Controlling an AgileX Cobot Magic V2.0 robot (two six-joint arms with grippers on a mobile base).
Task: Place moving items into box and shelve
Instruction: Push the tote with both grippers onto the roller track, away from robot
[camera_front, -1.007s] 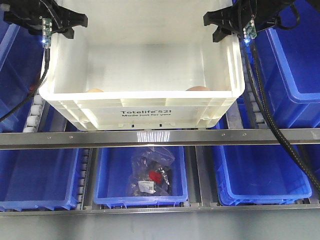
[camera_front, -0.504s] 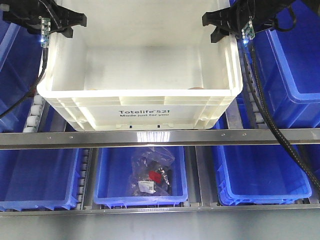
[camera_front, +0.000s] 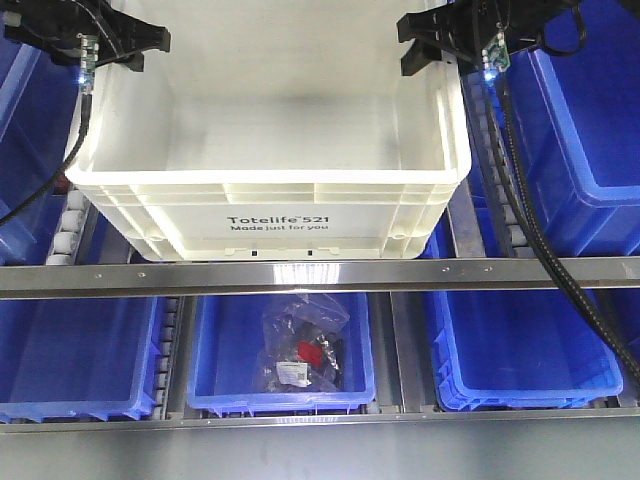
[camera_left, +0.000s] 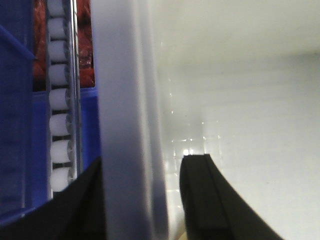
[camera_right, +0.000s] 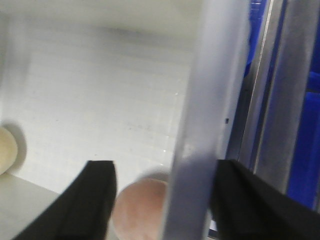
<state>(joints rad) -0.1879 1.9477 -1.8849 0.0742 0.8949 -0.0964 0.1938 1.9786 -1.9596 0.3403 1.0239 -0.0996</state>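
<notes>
The white box (camera_front: 150, 210), printed "Totelife 521", sits on the upper shelf level behind the rail. My left gripper (camera_front: 135, 50) straddles its left wall (camera_left: 130, 100). Its outer finger lies against the wall and its inner finger (camera_left: 200, 200) sits close inside, so it is shut on the wall. My right gripper (camera_front: 425, 50) straddles the right wall (camera_right: 200, 125). Its outer finger touches the wall, while its inner finger (camera_right: 95, 200) stands well apart from it. Inside the box lie a pinkish toy (camera_right: 140, 210) by that wall and a pale yellow one (camera_right: 6, 150).
A steel rail (camera_front: 320, 275) crosses below the box. Blue bins fill the lower level; the middle one (camera_front: 230, 350) holds a bag of parts (camera_front: 300, 345). Another blue bin (camera_front: 590, 130) stands at the upper right. Rollers (camera_left: 60, 125) run along the left wall. Cables (camera_front: 540, 220) hang at right.
The box has shifted left and farther back onto the shelf, both grippers moving with it. The toys no longer show over its front rim in the front view.
</notes>
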